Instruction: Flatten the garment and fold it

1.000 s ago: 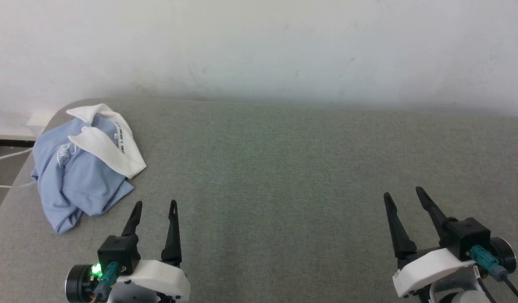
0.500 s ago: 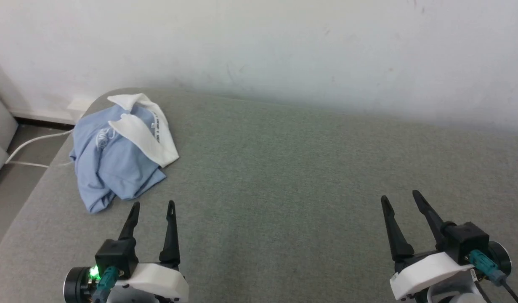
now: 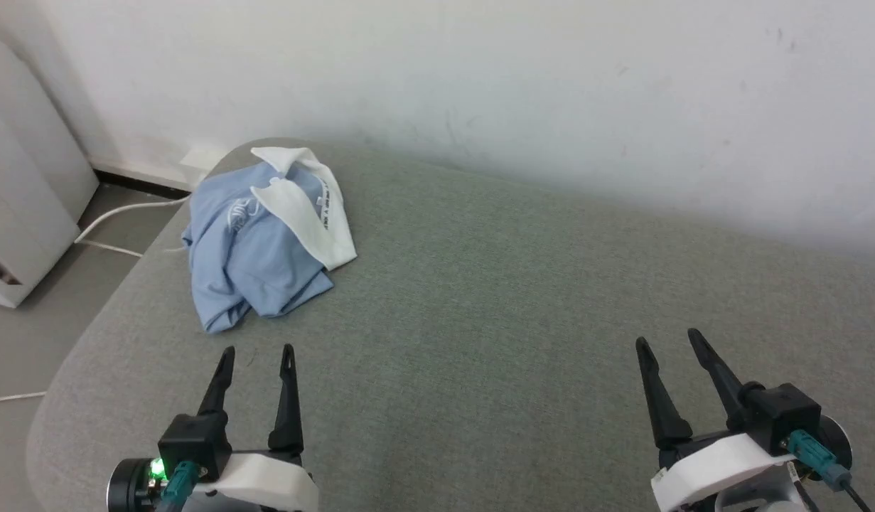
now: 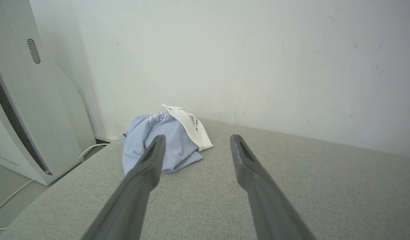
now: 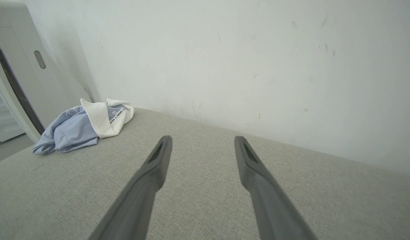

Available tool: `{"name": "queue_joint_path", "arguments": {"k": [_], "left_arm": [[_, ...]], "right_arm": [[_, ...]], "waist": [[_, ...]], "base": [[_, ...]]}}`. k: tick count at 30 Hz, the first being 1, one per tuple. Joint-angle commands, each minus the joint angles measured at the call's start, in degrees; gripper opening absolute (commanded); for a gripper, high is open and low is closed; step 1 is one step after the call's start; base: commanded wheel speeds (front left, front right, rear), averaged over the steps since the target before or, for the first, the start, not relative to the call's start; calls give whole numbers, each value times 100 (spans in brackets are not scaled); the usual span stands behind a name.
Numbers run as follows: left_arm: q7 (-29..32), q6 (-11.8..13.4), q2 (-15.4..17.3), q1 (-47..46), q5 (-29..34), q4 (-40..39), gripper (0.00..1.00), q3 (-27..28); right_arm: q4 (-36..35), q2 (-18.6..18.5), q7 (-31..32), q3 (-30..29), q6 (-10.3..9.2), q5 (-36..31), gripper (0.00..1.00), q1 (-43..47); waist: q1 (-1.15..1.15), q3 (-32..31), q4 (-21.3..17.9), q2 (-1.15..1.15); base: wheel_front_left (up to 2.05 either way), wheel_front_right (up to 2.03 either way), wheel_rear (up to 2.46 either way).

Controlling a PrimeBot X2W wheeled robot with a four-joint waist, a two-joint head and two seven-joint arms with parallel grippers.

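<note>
Garment [image 3: 263,249]: crumpled heap, white collar uppermost, far left corner of grey cushion [image 3: 522,306], untouched. Left gripper [image 3: 258,349], right gripper [image 3: 667,338]: jaws spread, empty. Change: head camera has swung left (heap itself seemingly unmoved), bringing it nearer centre; flattening not begun, reach likely next.

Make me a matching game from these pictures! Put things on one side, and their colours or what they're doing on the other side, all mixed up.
Things:
1. shirt
2. collar
3. left tool
4. padded surface

Colour or state:
a. grey
b. white
c. open, holding nothing
d. light blue and crumpled

Pairs: 1-d, 2-b, 3-c, 4-a
</note>
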Motion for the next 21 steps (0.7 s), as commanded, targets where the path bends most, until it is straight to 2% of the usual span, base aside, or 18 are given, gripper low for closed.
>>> {"name": "queue_joint_path", "arguments": {"k": [1,21], "left_arm": [[-61,-4,-9,99,-31,19,100,4],[-300,35,-11,203,-110,18,100,-55]], "right_arm": [[25,17,-62,16,-4,57,100,55],[183,21,-301,148,-5,231,100,103]], "waist": [[0,-24,131,0],[0,-80,738,0]], "base": [[0,0,0],[0,0,0]]}}
